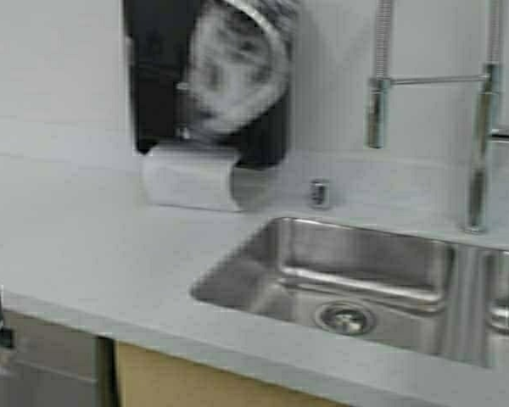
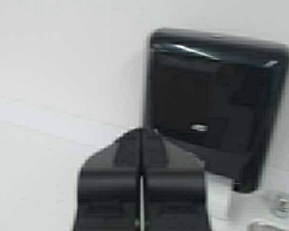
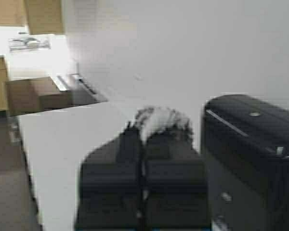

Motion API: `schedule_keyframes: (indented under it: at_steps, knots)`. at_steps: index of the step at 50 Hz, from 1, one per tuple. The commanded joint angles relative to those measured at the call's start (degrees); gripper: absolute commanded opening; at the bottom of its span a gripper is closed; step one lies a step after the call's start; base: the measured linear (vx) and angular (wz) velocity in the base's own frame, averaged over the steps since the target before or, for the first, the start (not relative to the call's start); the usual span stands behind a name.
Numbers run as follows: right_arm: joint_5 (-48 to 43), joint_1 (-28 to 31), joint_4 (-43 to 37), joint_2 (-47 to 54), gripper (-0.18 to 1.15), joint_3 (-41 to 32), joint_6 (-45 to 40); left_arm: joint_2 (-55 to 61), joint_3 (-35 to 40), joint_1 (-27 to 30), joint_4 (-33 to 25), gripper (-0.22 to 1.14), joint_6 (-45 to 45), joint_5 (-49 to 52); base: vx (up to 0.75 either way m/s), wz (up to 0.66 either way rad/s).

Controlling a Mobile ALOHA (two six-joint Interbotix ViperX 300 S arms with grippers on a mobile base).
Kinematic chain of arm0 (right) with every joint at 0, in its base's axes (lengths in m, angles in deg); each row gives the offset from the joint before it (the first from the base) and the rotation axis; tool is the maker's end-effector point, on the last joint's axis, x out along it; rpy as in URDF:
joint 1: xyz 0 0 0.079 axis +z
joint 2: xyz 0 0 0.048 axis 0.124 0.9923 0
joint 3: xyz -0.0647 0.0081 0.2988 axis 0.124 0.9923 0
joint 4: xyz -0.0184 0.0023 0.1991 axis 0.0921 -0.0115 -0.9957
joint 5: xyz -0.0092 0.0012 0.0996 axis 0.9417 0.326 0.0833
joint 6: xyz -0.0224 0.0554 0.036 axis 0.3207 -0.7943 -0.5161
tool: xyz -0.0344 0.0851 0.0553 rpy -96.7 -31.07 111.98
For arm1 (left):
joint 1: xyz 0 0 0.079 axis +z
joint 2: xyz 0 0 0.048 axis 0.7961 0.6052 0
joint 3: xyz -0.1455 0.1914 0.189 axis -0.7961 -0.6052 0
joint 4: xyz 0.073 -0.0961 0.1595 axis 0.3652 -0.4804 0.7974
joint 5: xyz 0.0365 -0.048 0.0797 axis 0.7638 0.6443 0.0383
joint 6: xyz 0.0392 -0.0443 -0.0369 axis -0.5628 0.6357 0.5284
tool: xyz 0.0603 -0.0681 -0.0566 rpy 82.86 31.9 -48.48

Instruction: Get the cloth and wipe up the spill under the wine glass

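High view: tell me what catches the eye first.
The cloth hangs in front of the black towel dispenser on the wall, and a tuft of it is pinched in the right end effector. Lower right, the steel sink is set into the pale counter, beneath a tall spring faucet.

The cloth [image 1: 237,64], dark grey and white with a mottled floral pattern, hangs raised high in front of the black wall dispenser [image 1: 157,76], well above the worktop [image 1: 85,246]. In the right wrist view a bunched tuft of it [image 3: 159,120] protrudes from between the closed fingers of the right pincer [image 3: 143,144], which grips it. The wine glass is not visible in any view.
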Motion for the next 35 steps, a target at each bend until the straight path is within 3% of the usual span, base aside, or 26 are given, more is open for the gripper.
schedule_keyframes:
  at_steps: [1, 16, 35]
  knots:
    - [-0.4, -0.1, -0.2, -2.8, 0.07, 2.0, 0.1, 0.4, 0.8, 0.0, -0.2, 0.02, 0.2, -0.4, -0.05, 0.45]
    - [-4.4, -0.4, -0.2, -2.0, 0.07, 8.1, 0.4, 0.3, 0.7, 0.0, -0.2, 0.02, 0.5, -0.3, -0.05, 0.45]
    - [-12.7, -8.3, -0.2, 2.5, 0.07, 15.1, 0.1, 1.3, 0.5, 0.0, -0.2, 0.02, 0.5, -0.3, -0.07, 0.38]
